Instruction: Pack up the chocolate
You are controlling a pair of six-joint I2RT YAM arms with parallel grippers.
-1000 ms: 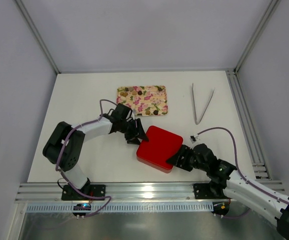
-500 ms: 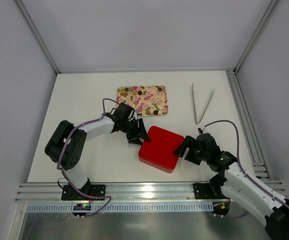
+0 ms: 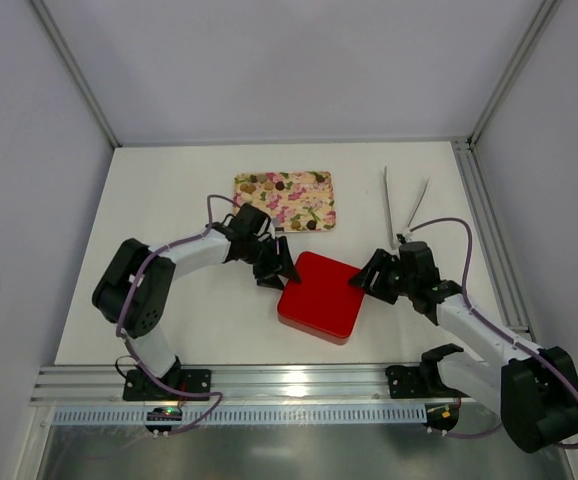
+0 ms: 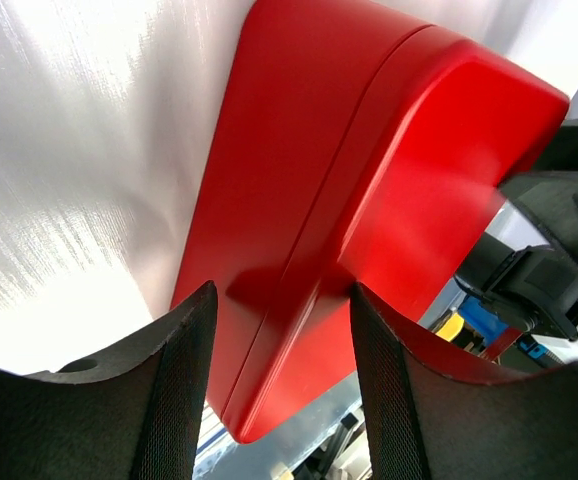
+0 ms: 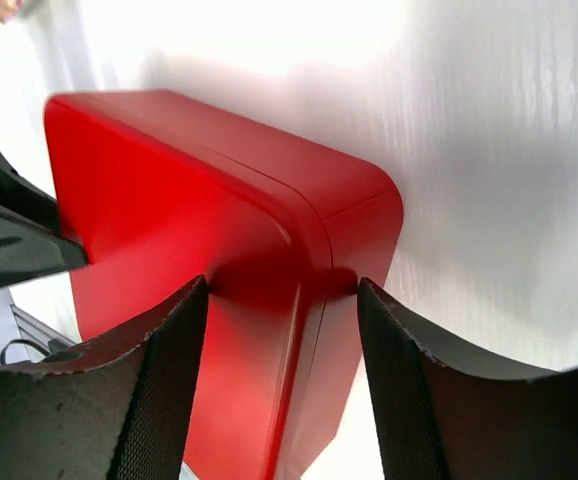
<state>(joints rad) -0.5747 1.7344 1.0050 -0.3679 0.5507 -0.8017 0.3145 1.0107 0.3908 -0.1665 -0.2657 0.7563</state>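
Top external. A glossy, rounded-square red box (image 3: pixel 319 298) sits mid-table on the white table (image 3: pixel 169 300), lid on, contents hidden. The left end effector (image 3: pixel 279 272) is at its far-left corner and the right end effector (image 3: pixel 367 283) at its right corner, so the box is bracketed from opposite sides. My guess is this steadies it or squares the lid. The chocolate (image 3: pixel 259 185), small brown and tan pieces, lies on a flat rectangular pink-and-green floral tray (image 3: pixel 304 200) just beyond the box. Whether more pieces are inside the box I cannot tell. Thin silver metal tongs (image 3: pixel 406 205) lie far right, well apart, untouched.

Left wrist. Two dark ribbed fingers (image 4: pixel 184 380) stand about half spread with the box corner between them. The seam between lid and base runs into the gap. Both pads look pressed to the red shell, so I read it as a grip on the corner. The right arm's dark housing shows beyond the box's other end.

Right wrist. Same picture mirrored: fingers (image 5: pixel 169 380) roughly half apart, straddling the rounded corner, with shadow at both contact lines. It appears pinched, not just hovering. A corner hold suits turning or sliding the box rather than lifting it.
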